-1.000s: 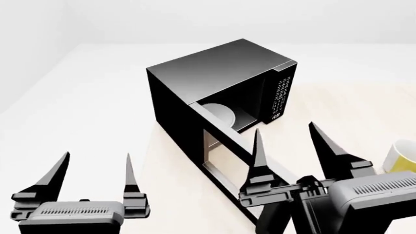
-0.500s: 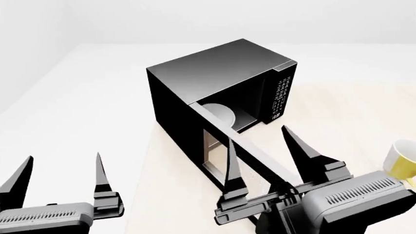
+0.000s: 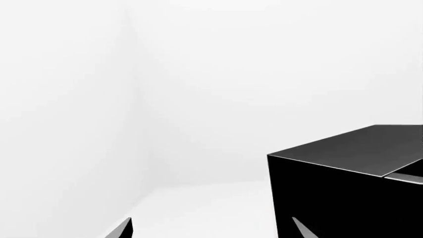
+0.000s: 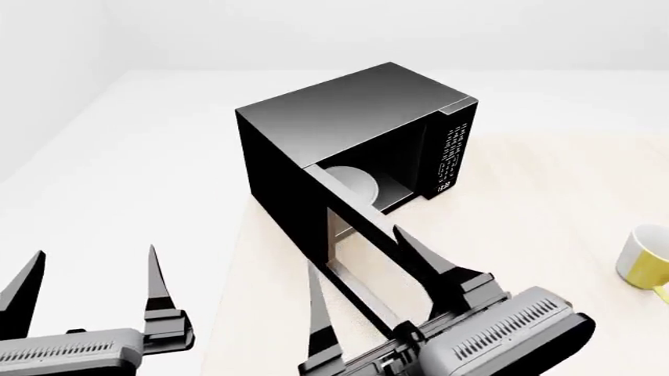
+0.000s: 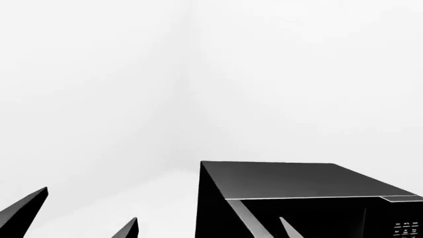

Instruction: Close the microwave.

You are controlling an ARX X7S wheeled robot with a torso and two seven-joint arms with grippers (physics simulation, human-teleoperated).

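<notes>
Microwave (image 4: 356, 133) on table (image 4: 522, 204), door (image 4: 361, 251) swung open toward me; plate (image 4: 353, 182) inside. My right gripper (image 4: 366, 294) straddles door edge, fingers spread, empty; left gripper (image 4: 89, 282) also spread, empty.

Plain white walls (image 4: 313, 31) all round, no windows, no pictures, just smooth blank surface. In both wrist views two walls meet at a soft vertical corner (image 3: 135, 99). A white floor (image 4: 136, 125) runs out toward ten o'clock, barely darker than the walls. Across the lower half, from six round to three o'clock, lies a pale, light-wood table (image 4: 522, 196). Light is even and diffuse, shadows faint.
</notes>
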